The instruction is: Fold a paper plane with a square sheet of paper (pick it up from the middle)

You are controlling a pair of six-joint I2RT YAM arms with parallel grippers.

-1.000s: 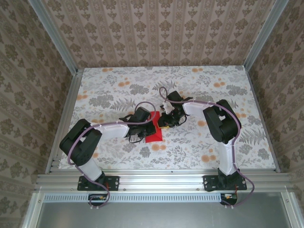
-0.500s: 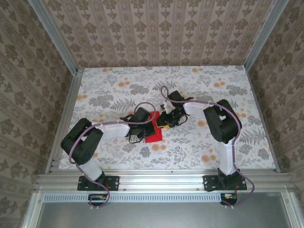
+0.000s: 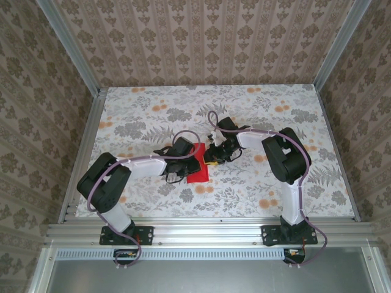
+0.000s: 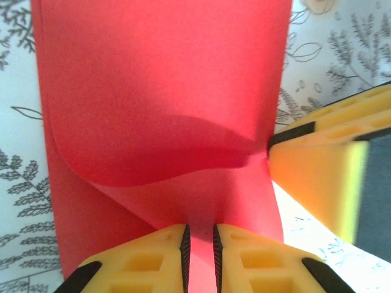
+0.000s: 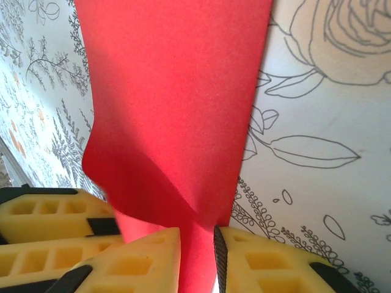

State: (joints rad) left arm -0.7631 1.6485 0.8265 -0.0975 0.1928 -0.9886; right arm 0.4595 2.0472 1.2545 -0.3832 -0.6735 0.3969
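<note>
The square sheet of paper is bright red and lies partly folded on the floral table, between my two grippers. In the left wrist view the paper has a flap curling up off the layer beneath. My left gripper is over its middle, jaws a narrow gap apart with red paper in the gap. My right gripper is at the middle of the paper's right side, one pad touching a raised fold. From above, the left gripper and right gripper nearly meet over the sheet.
The floral tablecloth spreads around the paper on every side. Aluminium rails border the near edge, and patterned walls close in the other sides. A yellow finger of the right gripper sits close beside the left one.
</note>
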